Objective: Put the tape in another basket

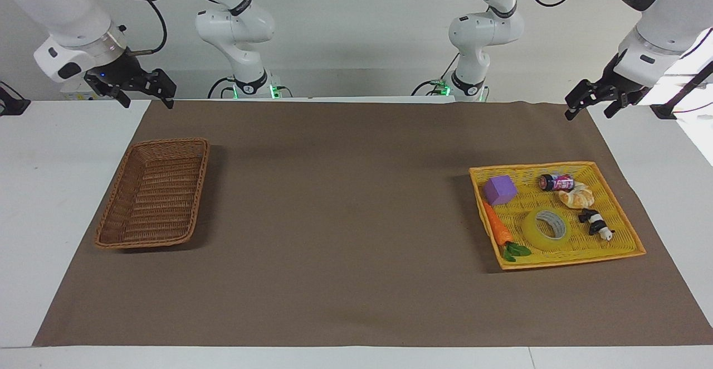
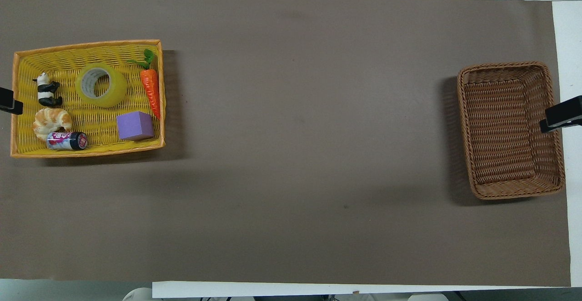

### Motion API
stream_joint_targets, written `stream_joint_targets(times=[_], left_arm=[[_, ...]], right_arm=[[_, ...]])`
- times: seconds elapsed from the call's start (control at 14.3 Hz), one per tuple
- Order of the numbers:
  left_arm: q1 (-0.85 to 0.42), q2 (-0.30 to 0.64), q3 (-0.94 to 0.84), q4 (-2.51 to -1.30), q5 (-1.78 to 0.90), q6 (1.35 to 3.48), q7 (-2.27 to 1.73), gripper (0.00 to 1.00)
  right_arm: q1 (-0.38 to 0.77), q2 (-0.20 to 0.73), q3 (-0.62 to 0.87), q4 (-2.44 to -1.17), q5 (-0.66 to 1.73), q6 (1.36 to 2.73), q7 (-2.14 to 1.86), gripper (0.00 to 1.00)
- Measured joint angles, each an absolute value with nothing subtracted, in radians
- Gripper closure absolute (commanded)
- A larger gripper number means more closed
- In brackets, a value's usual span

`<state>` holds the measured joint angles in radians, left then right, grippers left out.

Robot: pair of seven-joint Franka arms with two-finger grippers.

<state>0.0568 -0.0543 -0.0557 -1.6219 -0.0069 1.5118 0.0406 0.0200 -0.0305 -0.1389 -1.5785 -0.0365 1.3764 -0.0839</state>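
The tape [image 1: 546,228] lies flat in the yellow tray [image 1: 557,262] at the left arm's end of the table; it also shows in the overhead view [image 2: 101,85]. The brown wicker basket [image 1: 201,176] stands with nothing in it at the right arm's end; it also shows in the overhead view [image 2: 509,66]. My left gripper [image 1: 589,112] hangs open and empty in the air beside the mat's corner, apart from the tray. My right gripper [image 1: 146,101] hangs open and empty over the mat's edge, apart from the basket.
In the tray with the tape lie a purple block [image 1: 499,189], a toy carrot [image 1: 497,229], a small can [image 1: 556,181], a croissant [image 1: 577,196] and a panda figure [image 1: 596,224]. A brown mat [image 1: 345,218] covers the table between tray and basket.
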Motion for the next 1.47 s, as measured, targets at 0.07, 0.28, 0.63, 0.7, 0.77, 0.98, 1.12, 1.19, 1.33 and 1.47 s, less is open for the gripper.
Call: stream_joint_targets(times=[0.07,0.28,0.63,0.7,0.77,0.98,1.12,1.19,1.33,1.47], left_arm=[[0.057,-0.054,-0.056,-1.623,-0.007,1.512,0.041,0.0],[0.057,-0.054,-0.051,-1.625,-0.006,1.512,0.04,0.0],[0.085,-0.053,-0.044,-1.686,0.005,1.635,0.027,0.0],[0.109,-0.046,-0.042,-1.731,0.006,1.7,0.028,0.0],[0.13,-0.027,-0.039,-1.781,0.006,1.78,0.031,0.0],[0.138,0.111,-0.039,-1.885,0.006,2.063,0.034,0.01],[0.131,0.215,-0.049,-1.887,0.006,2.174,0.033,0.01],[0.128,0.249,-0.05,-1.881,0.006,2.205,0.033,0.02],[0.125,0.286,-0.05,-1.863,0.006,2.232,0.03,0.03],[0.125,0.309,-0.05,-1.845,0.006,2.244,0.023,0.05]], right_arm=[[0.02,-0.031,-0.139,-1.578,-0.037,1.376,-0.084,0.0],[0.02,-0.031,-0.139,-1.578,-0.037,1.376,-0.084,0.0],[0.02,-0.031,-0.139,-1.578,-0.037,1.376,-0.084,0.0],[0.02,-0.031,-0.139,-1.578,-0.037,1.376,-0.084,0.0],[0.02,-0.031,-0.139,-1.578,-0.037,1.376,-0.084,0.0],[0.02,-0.031,-0.139,-1.578,-0.037,1.376,-0.084,0.0],[0.02,-0.031,-0.139,-1.578,-0.037,1.376,-0.084,0.0],[0.02,-0.031,-0.139,-1.578,-0.037,1.376,-0.084,0.0],[0.02,-0.031,-0.139,-1.578,-0.037,1.376,-0.084,0.0],[0.02,-0.031,-0.139,-1.578,-0.037,1.376,-0.084,0.0]])
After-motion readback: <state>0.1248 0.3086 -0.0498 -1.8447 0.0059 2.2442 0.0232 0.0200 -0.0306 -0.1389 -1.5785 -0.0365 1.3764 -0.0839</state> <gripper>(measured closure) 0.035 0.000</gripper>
